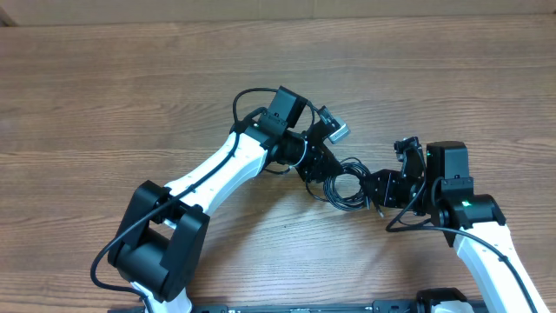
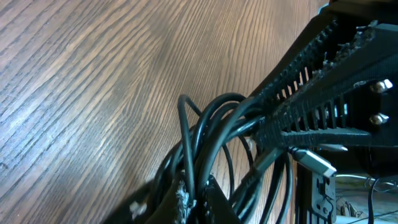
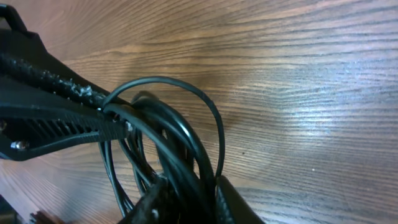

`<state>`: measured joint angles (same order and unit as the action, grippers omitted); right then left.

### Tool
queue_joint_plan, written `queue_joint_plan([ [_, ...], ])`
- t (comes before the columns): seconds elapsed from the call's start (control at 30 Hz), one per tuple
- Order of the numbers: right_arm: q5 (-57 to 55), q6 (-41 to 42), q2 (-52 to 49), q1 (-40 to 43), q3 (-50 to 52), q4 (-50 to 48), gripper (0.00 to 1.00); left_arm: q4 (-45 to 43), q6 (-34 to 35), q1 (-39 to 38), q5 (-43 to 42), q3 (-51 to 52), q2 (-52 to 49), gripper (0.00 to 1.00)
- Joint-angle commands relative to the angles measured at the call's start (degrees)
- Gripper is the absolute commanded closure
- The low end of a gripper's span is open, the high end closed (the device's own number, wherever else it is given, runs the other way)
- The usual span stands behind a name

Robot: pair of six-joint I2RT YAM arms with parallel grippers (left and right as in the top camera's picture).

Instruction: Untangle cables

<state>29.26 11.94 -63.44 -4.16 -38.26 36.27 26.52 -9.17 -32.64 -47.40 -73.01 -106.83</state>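
The left end effector (image 1: 314,170) and the right end effector (image 1: 372,185) are both closed on the cables (image 1: 346,186), a black bundle between them.

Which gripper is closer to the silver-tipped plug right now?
Right. The right gripper holds the cables with the silver-tipped plug just beside its jaws. The left gripper grips the same cables from the opposite side, farther from the plug.
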Motion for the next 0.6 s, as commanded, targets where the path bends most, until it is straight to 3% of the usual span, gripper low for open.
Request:
queue_joint_plan([
  [0.0, 0.39, -0.2, -0.02, 0.02, -1.11, -0.11, 0.82, -0.22, 0.61, -0.44, -1.99, -1.4, 1.86, 0.96],
  [0.27, 0.42, -0.2, -0.02, 0.02, -1.11, 0.02, 0.85, -0.15, 0.61, -0.39, -1.55, -1.4, 1.86, 0.96],
  [0.57, 0.46, -0.17, -0.02, 0.02, -1.11, 0.28, 0.77, -0.17, 0.61, -0.39, 0.02, -1.38, 1.86, 0.96],
])
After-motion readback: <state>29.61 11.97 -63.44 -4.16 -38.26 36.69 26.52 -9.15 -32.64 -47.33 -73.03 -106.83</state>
